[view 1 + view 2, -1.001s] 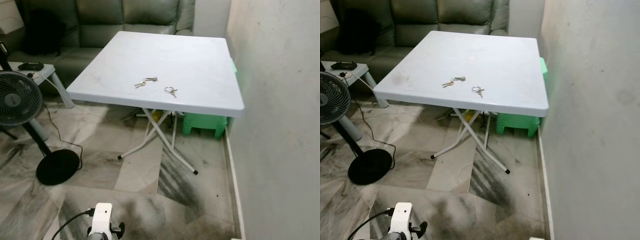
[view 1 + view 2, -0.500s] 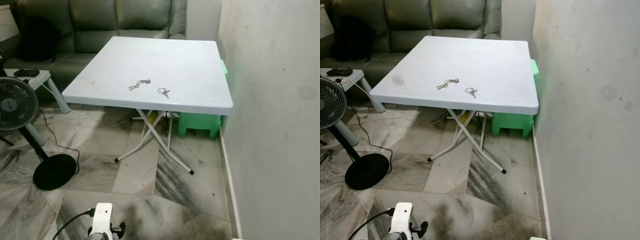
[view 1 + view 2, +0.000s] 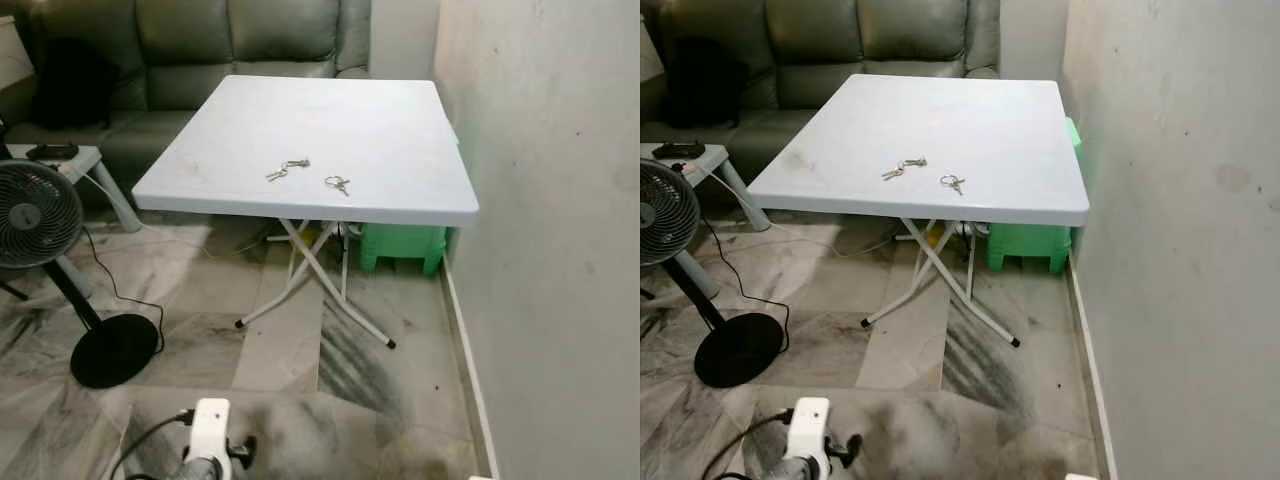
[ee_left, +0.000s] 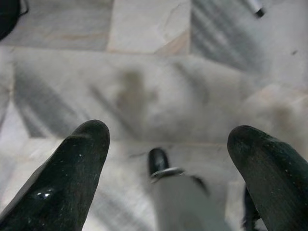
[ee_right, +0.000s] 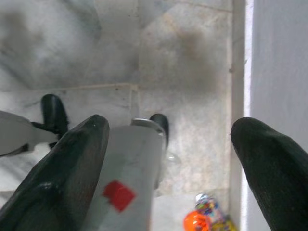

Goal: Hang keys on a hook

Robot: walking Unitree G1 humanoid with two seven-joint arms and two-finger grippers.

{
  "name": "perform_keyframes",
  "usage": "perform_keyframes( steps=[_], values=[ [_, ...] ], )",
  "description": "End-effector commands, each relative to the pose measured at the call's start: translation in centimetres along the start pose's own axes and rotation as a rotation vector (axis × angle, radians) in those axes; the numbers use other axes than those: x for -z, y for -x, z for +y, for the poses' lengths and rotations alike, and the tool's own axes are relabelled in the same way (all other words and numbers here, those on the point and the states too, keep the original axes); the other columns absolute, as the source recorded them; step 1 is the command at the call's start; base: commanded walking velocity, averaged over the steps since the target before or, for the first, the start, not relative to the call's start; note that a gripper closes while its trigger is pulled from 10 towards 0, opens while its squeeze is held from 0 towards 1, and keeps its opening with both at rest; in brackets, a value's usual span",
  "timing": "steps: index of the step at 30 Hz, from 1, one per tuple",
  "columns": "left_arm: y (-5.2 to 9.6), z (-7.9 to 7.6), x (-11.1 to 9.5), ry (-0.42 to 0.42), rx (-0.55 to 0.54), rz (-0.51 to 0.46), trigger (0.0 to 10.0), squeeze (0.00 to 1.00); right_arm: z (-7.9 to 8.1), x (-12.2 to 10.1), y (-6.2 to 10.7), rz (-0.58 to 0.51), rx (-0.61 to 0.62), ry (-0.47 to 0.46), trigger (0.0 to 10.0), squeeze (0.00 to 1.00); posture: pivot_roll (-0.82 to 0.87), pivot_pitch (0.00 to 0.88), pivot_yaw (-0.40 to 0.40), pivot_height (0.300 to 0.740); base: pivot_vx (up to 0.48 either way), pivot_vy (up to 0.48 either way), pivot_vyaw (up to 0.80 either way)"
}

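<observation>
Both key bunches (image 3: 289,167) lie ahead on the table (image 3: 380,120), well beyond the left gripper (image 4: 166,149) and right gripper (image 5: 168,144), each spread wide over floor

Soft, even indoor light fills the head views, with a pale sheen on the white table (image 3: 300,120) and a dim sofa (image 3: 200,40) behind. Both wrist views are blurred; the black fingers (image 4: 62,178) loom out of focus.

Left gripper (image 4: 166,144) fingers spread wide over grey marble floor (image 4: 159,91). Blurred robot foot (image 4: 180,197) at 6 o'clock.
</observation>
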State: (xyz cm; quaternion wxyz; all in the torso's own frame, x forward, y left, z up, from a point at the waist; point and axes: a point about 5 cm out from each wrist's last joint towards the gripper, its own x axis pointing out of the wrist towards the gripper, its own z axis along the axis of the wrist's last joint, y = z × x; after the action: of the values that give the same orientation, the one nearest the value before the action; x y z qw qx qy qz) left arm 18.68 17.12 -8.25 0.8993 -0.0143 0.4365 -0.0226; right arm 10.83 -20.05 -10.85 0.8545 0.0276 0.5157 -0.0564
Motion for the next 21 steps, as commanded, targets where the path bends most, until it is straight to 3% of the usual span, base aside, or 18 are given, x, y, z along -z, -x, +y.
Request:
perform_keyframes(
  steps=[1, 21],
  values=[
    [-0.04, 0.46, -0.47, -0.008, -0.015, -0.011, 10.0, 0.00, 0.25, 0.75, 0.11, 0.030, -0.006, -0.011, 10.0, 0.00, -0.05, 0.000, 0.018, 0.740, 0.000, 0.000, 0.00],
    [-0.09, 0.41, -0.76, 0.000, -0.015, -0.025, 10.0, 0.00, 0.25, 0.82, 0.12, 0.031, -0.005, -0.021, 10.0, 0.00, -0.05, 0.000, 0.022, 0.740, 0.000, 0.000, 0.00]
  ],
)
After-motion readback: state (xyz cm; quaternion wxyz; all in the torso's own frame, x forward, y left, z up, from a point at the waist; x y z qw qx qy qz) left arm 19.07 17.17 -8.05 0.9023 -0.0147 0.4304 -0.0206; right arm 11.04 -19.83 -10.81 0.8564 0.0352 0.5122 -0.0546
